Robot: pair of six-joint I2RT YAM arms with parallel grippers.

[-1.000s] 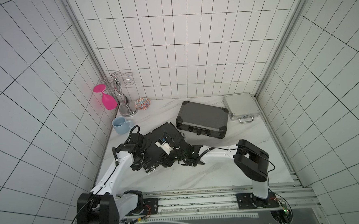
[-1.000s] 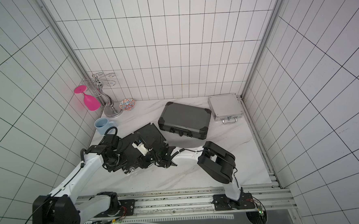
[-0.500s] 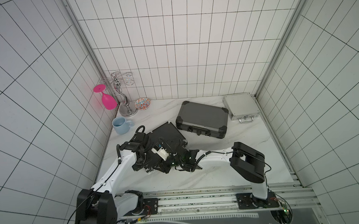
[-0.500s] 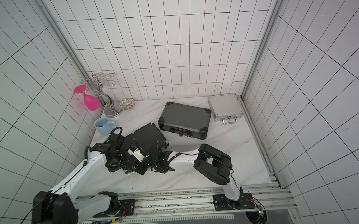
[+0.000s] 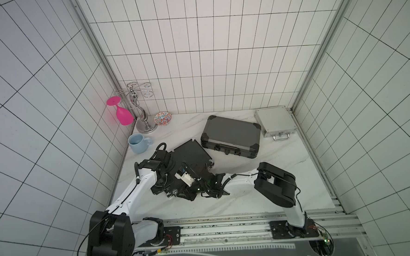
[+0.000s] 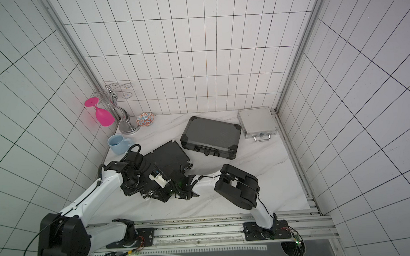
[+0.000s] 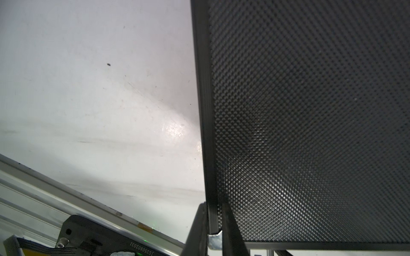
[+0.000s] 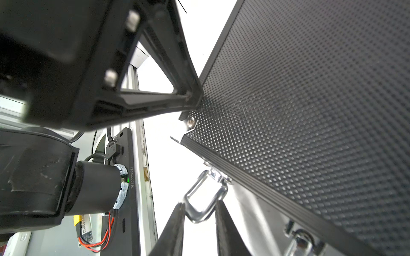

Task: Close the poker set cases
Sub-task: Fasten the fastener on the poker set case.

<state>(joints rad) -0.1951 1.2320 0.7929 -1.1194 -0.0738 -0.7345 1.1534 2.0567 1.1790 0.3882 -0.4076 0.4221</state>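
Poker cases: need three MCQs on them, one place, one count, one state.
1. Where is the silver case? A back right corner; B front left corner; C by the front rail.
2. How many cases lie on the table? A two; B three; C four.
3. State of the right gripper? A jaws wide, nothing between; B jaws open at the flat black case's silver latch loop; C jaws pressed flat on a lid.

1 A: in both top views it sits where the far and right walls meet.
2 B: silver case, dark grey case, flat black case.
3 B: the right wrist view shows the latch loop between the jaws.
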